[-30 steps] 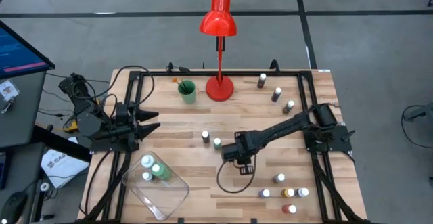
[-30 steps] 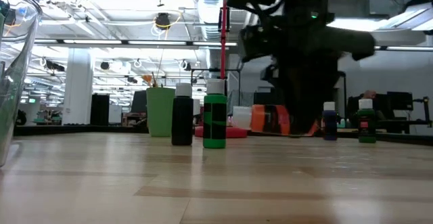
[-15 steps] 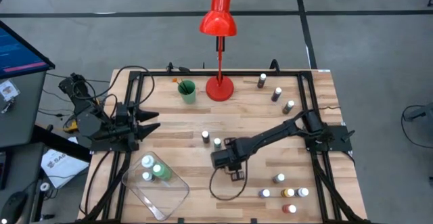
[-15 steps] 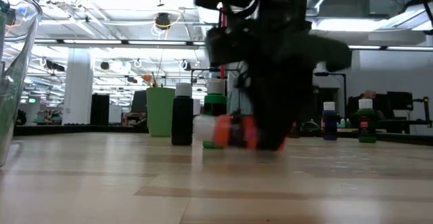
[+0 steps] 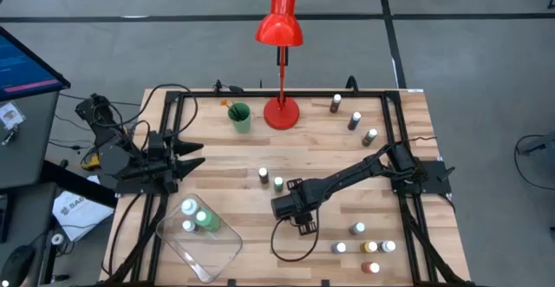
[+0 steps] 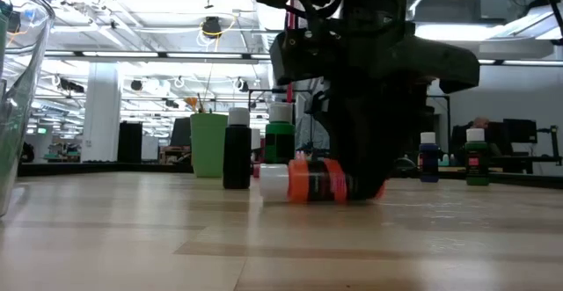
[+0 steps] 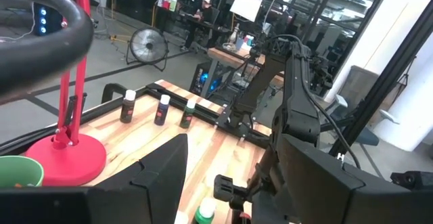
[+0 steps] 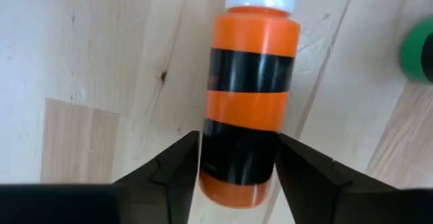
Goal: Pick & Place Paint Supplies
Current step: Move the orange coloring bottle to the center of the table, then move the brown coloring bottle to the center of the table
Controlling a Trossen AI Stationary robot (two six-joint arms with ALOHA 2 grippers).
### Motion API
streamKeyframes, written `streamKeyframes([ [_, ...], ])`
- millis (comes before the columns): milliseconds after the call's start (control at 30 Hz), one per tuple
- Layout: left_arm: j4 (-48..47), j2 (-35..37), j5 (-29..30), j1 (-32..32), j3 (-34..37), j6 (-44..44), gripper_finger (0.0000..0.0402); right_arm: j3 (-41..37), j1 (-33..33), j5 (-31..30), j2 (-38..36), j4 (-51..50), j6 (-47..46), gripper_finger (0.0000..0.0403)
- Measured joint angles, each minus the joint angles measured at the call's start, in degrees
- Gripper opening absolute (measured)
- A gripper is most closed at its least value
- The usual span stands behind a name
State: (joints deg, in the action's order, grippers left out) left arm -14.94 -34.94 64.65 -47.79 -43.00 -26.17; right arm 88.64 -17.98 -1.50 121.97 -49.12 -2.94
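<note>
Orange bottle point(image 8: 247, 109) lying on table, right claw point(image 8: 237, 166) astride, grip unclear

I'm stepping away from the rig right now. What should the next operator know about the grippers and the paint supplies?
Right gripper: mid-table, fingers either side of an orange bottle lying on its side on the wood; whether it grips cannot be told.
Left gripper: open, parked at the table's left edge, empty.
Done: three bottles sit in the clear tray.
Left: a black bottle and a green bottle stand beside the orange one; three stand in the far right corner; a cluster waits near right.
</note>
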Motion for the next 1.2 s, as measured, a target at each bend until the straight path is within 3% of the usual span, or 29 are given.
streamKeyframes([
  [300,0.01,0.0,0.01,-0.02,0.0,-0.16,0.0222,1.41,0.96,1.85,-1.96,-1.55,-1.54,0.0255],
  [500,0.02,0.0,0.0,-0.02,0.0,-0.17,0.0222,3.15,3.58,1.57,-8.99,-7.35,-4.62,0.026],
  [600,0.02,0.0,0.02,-0.02,0.0,-0.17,0.0222,2.56,6.06,-0.93,-13.58,-12.31,-11.22,0.026],
  [867,0.0,0.0,0.02,-0.02,0.0,-0.17,0.0222,-2.72,21.33,-11.1,-24.1,-18.74,-29.13,0.026],
  [1200,0.03,0.0,0.47,0.0,0.0,-0.2,0.0222,-9.82,43.99,-13.78,-25.67,-8.98,-24.49,0.026],
])
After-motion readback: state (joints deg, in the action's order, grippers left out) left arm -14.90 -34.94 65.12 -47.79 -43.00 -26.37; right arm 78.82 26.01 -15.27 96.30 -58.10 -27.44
